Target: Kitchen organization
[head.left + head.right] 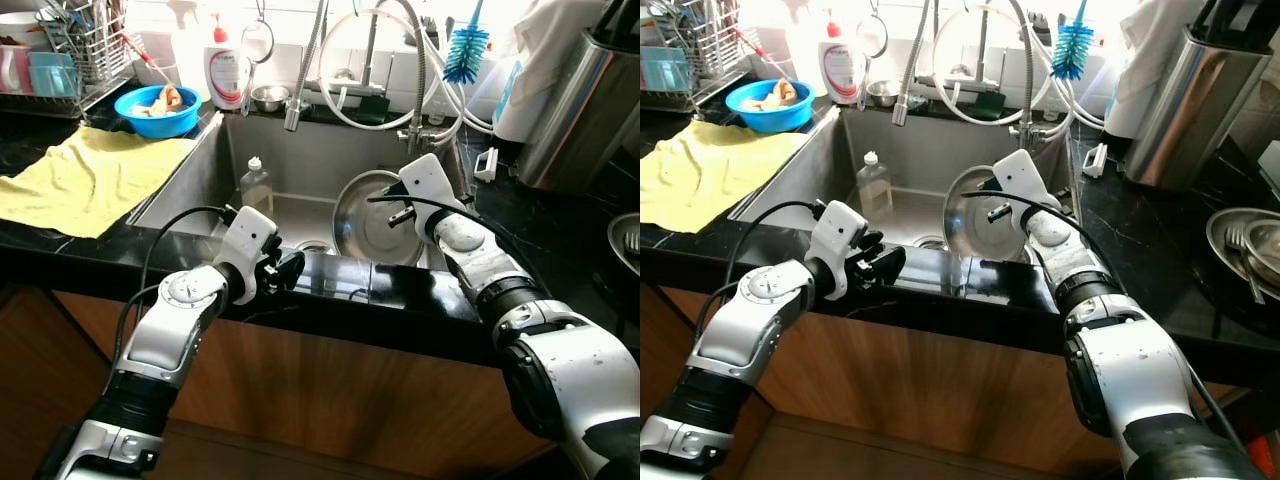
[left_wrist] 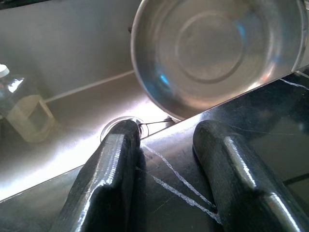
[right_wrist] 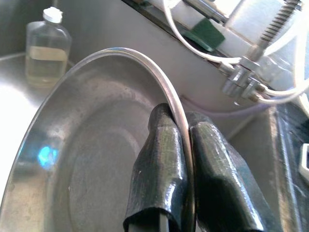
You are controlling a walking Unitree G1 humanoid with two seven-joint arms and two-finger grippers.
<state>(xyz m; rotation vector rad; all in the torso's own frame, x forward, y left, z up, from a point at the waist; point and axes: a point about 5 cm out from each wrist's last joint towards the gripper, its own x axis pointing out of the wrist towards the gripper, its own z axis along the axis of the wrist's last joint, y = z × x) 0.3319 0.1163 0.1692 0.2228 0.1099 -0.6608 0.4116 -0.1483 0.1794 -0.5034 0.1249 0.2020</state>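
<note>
Steel bowl (image 3: pixel 91 145) pinched by its rim inside the sink (image 1: pixel 190 180).
No label is readable. The right gripper (image 3: pixel 186 140) clamps the tilted bowl; the left gripper (image 2: pixel 164 159), fingers apart, rests on the black counter edge (image 1: pixel 400 290).

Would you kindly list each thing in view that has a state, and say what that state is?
Right gripper: shut on the bowl's rim.
Bowl: tilted on edge in the sink, hollow facing the robot.
Left gripper: open, over the counter edge.
Bottle: upright in the sink, capped, partly full.
Blue bowl: upright on the counter, holding food scraps.
Yellow cloth: spread flat, rumpled.
</note>
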